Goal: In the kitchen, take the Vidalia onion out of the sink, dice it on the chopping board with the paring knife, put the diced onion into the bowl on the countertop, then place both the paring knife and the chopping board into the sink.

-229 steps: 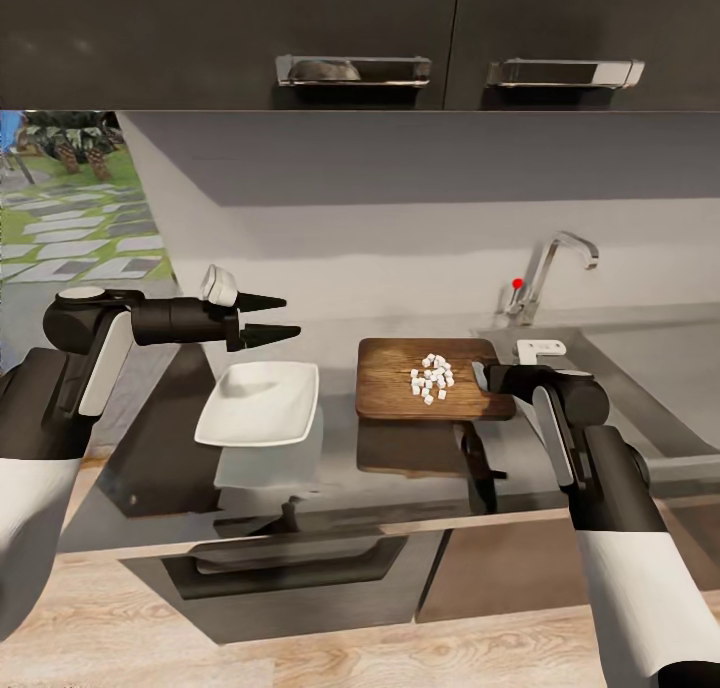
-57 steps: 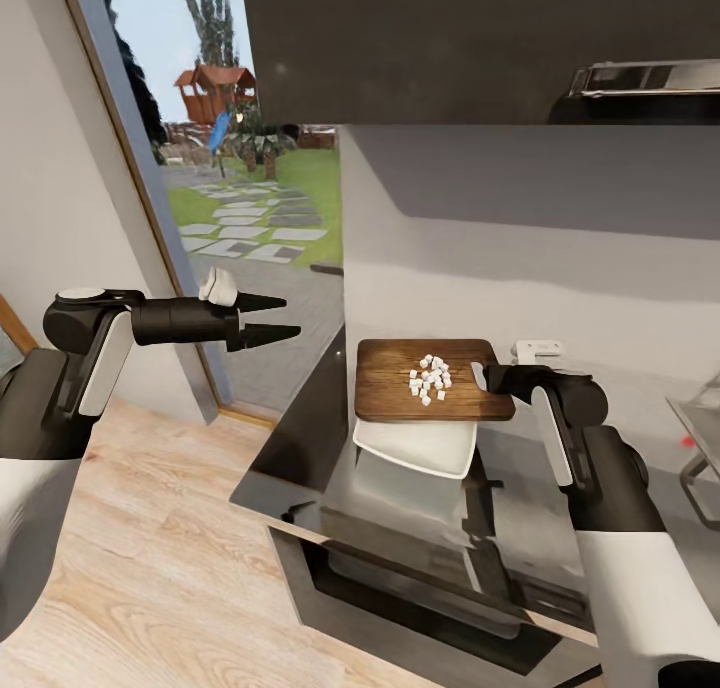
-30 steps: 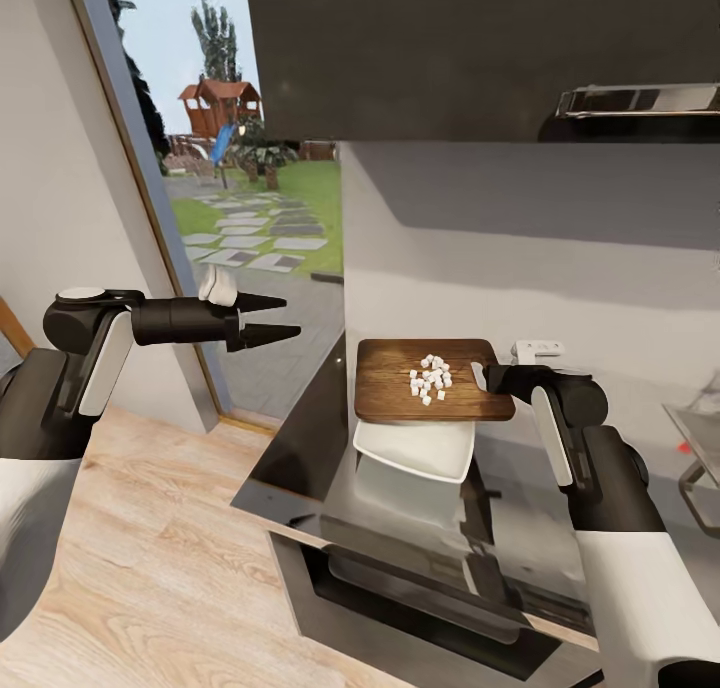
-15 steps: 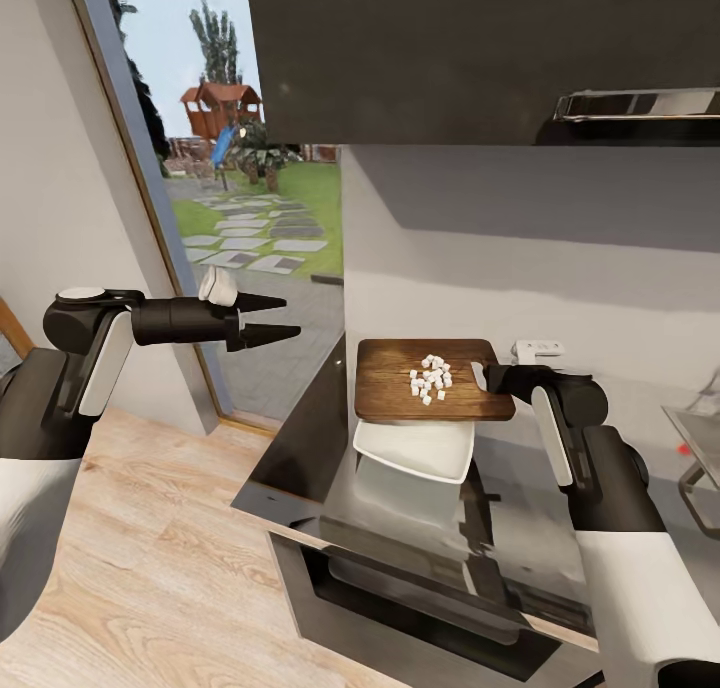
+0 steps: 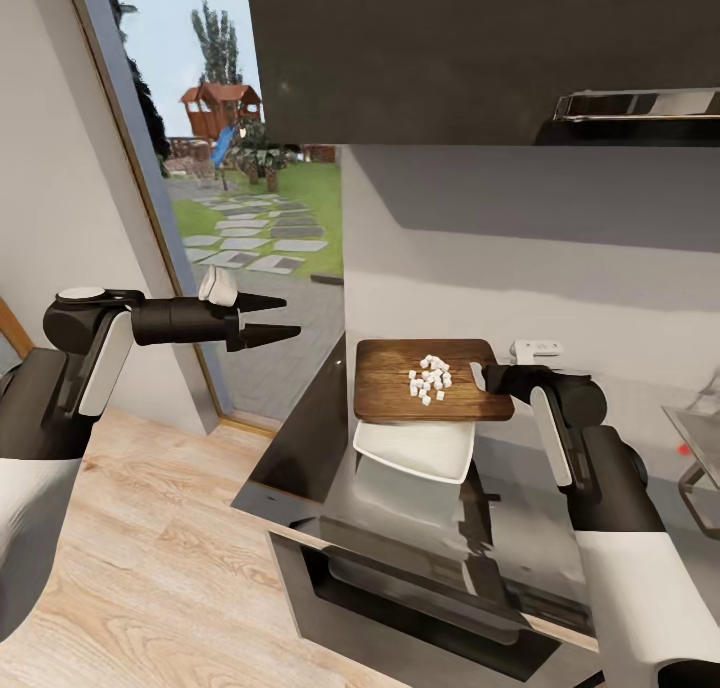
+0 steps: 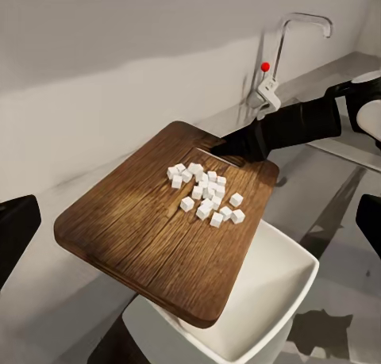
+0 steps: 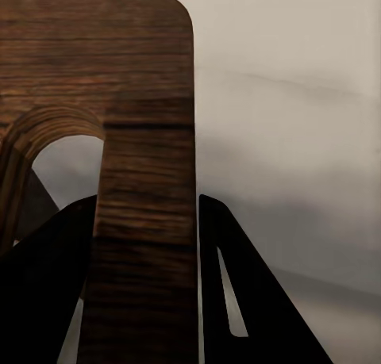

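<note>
Right gripper (image 5: pixel 482 376) clamps chopping board (image 5: pixel 400 383) level above bowl (image 5: pixel 415 450); left gripper (image 5: pixel 285 317) open, empty

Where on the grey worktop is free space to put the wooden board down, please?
Free: the glossy grey countertop left of the shallow white squarish bowl, and the strip right of it. Crowded: over the bowl, where the brown wooden chopping board hangs.

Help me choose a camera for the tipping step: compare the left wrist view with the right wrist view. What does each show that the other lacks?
Left wrist view: the diced onion piled on the chopping board, the bowl beneath the board's edge, and the tap. Right wrist view: a close look at the board's handle hole and the right tool's fingers on either side of the strip of wood beside it. Both show the board held by the right tool.
</note>
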Motion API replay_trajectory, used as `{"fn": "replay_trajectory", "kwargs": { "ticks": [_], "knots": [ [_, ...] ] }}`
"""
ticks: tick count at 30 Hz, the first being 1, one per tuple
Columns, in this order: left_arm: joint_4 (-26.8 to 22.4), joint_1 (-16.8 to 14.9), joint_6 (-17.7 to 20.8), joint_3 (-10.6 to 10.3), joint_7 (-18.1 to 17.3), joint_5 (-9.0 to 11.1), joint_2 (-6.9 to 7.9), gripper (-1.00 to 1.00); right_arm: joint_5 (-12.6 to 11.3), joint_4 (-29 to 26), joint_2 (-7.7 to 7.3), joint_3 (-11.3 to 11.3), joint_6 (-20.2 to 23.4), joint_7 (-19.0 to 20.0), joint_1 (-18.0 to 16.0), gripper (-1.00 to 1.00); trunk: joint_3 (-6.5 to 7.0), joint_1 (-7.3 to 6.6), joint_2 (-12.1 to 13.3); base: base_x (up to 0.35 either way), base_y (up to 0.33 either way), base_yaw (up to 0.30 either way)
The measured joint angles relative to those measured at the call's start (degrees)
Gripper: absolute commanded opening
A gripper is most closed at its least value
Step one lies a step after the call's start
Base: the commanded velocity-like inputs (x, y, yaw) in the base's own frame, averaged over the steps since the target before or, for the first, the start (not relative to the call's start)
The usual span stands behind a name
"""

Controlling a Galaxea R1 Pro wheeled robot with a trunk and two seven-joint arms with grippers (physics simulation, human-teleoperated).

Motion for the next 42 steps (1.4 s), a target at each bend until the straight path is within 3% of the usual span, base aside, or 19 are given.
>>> {"fn": "replay_trajectory", "kwargs": {
  "ticks": [36, 42],
  "knots": [
    [0.0, 0.0, 0.0, 0.0, 0.0, 0.0, 0.00, 1.00, 0.0, 0.0, 0.00, 0.0, -0.5, 0.2, 0.4, -1.00, 0.00, 0.00, 0.0, 0.000, 0.000, 0.000],
    [0.0, 0.0, 0.0, 0.0, 0.0, 0.0, 0.00, 1.00, 0.0, 0.0, 0.00, 0.0, -3.3, 0.2, 0.8, -1.00, 0.00, 0.00, 0.0, 0.000, 0.000, 0.000]
  ]
}}
